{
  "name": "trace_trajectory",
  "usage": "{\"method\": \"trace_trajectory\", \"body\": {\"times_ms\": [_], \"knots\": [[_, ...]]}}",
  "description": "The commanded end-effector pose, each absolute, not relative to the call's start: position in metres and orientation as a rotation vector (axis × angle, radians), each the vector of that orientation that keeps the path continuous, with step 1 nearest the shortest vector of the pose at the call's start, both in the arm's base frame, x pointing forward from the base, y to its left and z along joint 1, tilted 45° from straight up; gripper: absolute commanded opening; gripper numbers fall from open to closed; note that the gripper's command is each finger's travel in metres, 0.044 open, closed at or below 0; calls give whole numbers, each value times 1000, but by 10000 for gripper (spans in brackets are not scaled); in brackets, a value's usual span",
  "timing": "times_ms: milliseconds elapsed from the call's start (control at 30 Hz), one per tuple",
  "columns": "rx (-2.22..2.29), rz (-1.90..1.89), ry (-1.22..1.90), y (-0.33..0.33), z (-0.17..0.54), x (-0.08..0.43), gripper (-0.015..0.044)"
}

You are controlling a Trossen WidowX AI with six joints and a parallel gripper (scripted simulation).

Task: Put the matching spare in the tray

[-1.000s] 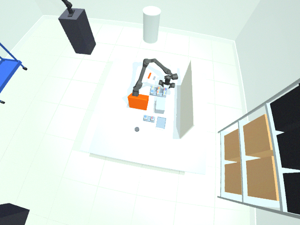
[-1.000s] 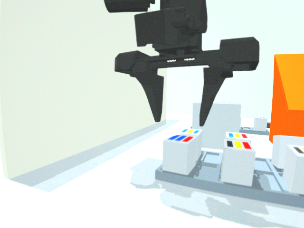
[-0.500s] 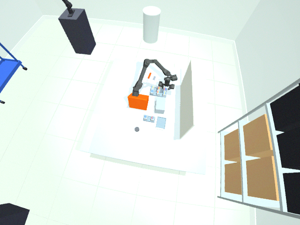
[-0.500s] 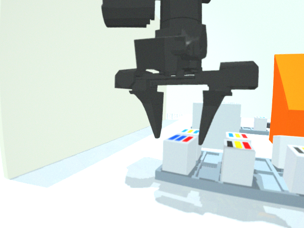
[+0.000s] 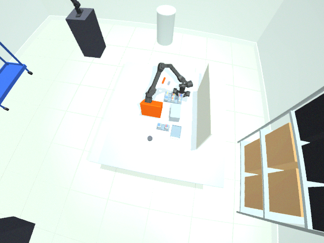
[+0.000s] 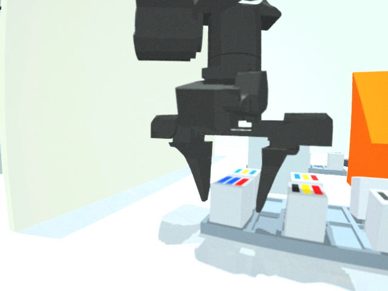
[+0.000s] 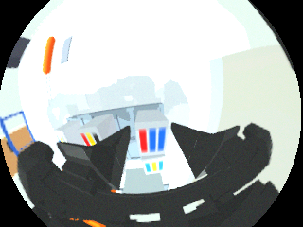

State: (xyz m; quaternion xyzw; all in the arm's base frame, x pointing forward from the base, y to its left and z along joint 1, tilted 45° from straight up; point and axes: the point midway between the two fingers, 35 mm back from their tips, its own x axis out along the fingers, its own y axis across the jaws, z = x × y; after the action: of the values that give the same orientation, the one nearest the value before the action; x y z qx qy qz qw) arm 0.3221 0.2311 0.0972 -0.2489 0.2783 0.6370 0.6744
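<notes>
My gripper (image 5: 181, 93) (image 6: 231, 205) (image 7: 151, 127) is open, pointing down. Its fingertips stand on either side of a white spare block (image 6: 230, 214) (image 7: 151, 141) with two blue stripes and one red stripe on top. The block sits in the end slot of the grey rack (image 6: 282, 242). Another spare (image 6: 305, 216) has black, yellow and red stripes. A spare (image 6: 247, 171) (image 7: 153, 166) with cyan, yellow and cyan stripes stands behind the first. A pale blue flat tray (image 5: 175, 131) lies beyond the grey box, with nothing visible in it. I cannot identify the mounted unit or read its code.
The grey box (image 5: 174, 113) (image 6: 279, 169) stands behind the rack. An orange block (image 5: 151, 109) (image 6: 365, 150) is beside the arm's base. A tall cream panel (image 5: 204, 107) (image 6: 94, 109) (image 7: 262, 95) rises close to the gripper. A smaller rack (image 5: 162, 127) holds two blocks.
</notes>
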Motion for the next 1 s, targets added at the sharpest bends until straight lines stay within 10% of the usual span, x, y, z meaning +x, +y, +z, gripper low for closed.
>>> {"method": "trace_trajectory", "body": {"times_ms": [0,200,400,967], "knots": [[-554,1430,635,235,91,321,300],[-554,1430,635,235,91,321,300],[-558,1434,629,235,92,321,142],[-558,1434,629,235,92,321,0]]}}
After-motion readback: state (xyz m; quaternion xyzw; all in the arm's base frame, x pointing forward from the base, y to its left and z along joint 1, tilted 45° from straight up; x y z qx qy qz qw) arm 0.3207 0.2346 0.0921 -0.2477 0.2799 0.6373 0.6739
